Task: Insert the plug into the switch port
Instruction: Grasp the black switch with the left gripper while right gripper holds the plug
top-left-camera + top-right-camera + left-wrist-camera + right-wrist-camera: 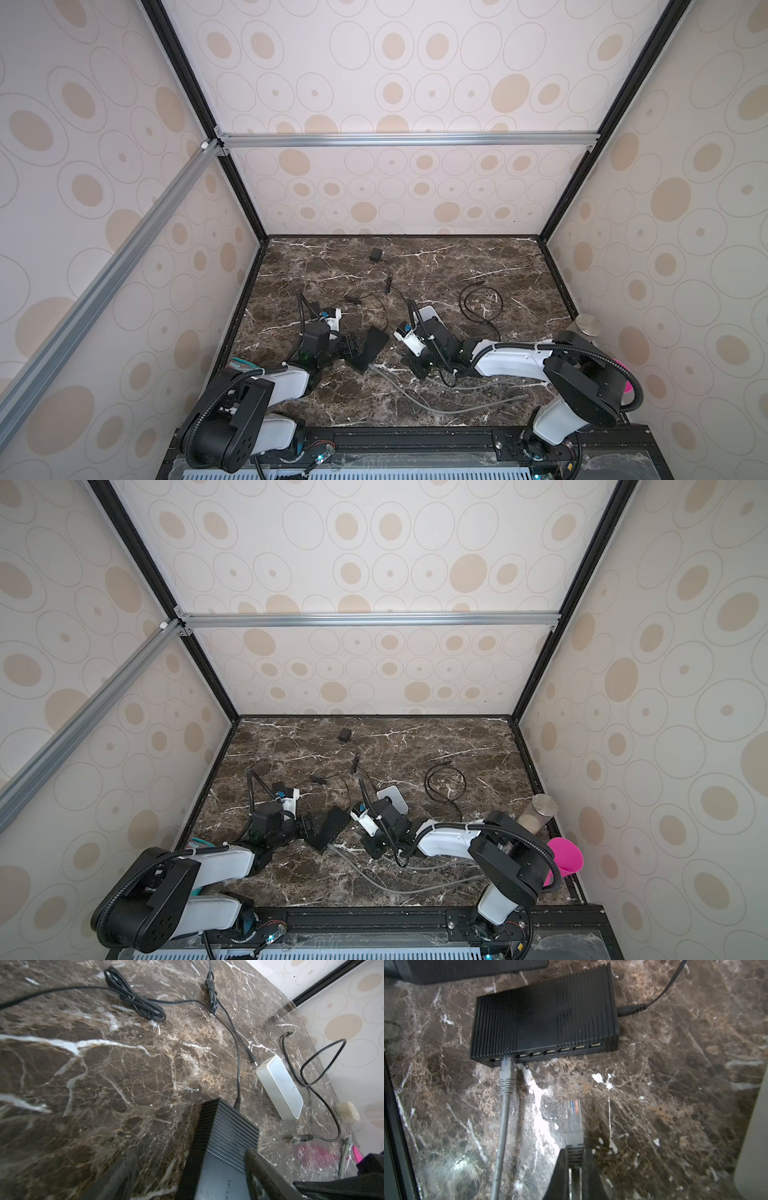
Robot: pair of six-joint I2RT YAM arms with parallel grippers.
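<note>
The black ribbed switch [372, 347] [330, 827] lies on the marble between the two arms. Its row of ports [560, 1050] faces my right gripper; a grey cable's plug [506, 1064] sits in a port near one end. My right gripper [574, 1153] [419, 368] is shut on the boot of a second grey plug [573, 1118]. That plug's clear tip points at the port row, a short way off it. My left gripper [190, 1155] [353, 347] stands open astride the switch's [220, 1147] end; marble shows between one finger [120, 1176] and the casing.
A white box [278, 1086] [430, 316] lies just behind my right wrist. A black cable loop [480, 305], a bundled power lead with its adapter [376, 254], a metal cylinder [587, 325] and a pink cup [565, 856] are around. Grey cables [415, 399] trail along the front.
</note>
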